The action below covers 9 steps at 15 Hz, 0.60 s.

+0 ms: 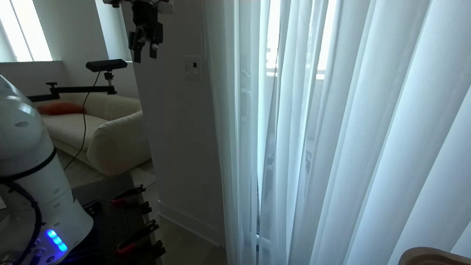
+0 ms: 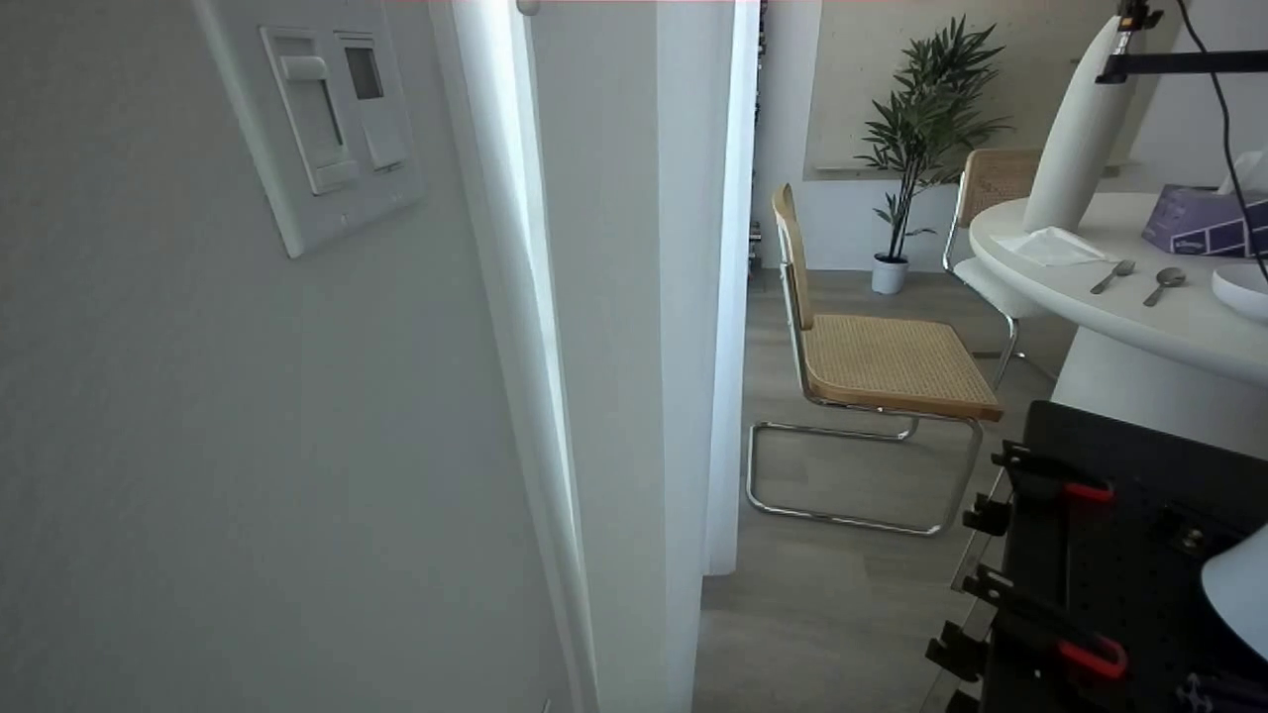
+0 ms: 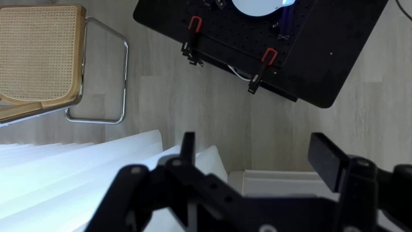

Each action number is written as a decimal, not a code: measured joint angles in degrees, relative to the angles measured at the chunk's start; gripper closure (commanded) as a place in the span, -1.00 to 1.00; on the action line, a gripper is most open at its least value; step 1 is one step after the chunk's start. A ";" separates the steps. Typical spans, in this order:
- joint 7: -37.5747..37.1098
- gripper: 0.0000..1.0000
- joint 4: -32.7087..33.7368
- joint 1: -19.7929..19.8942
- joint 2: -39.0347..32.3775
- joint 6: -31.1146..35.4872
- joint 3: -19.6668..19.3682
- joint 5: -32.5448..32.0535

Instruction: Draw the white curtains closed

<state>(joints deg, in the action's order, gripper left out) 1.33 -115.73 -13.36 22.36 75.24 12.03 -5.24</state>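
Currently, you're holding the gripper (image 3: 254, 144) above the floor (image 3: 219, 112), its jaws standing apart, while the white curtains (image 1: 353, 147) are hanging in pleats beside the wall switch (image 1: 192, 67).

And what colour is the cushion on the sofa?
Orange-red; the cushion shows best in an exterior view.

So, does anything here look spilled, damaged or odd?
Nothing stands out: no spill or damage shows. The white curtains hang in soft folds, a cane chair stands upright, the orange cushion rests on the sofa, and the end effector hangs open.
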 measured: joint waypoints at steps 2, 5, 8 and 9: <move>0.63 -1.00 1.62 0.98 0.02 0.33 -1.91 0.14; 0.80 -1.00 3.88 2.52 0.30 2.49 -5.41 2.15; 0.85 -1.00 5.78 4.23 0.87 5.30 -8.69 5.68; 0.98 -1.00 6.38 4.79 1.04 6.09 -9.66 6.81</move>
<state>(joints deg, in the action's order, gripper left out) 2.31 -109.35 -8.57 23.39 81.33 2.37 1.58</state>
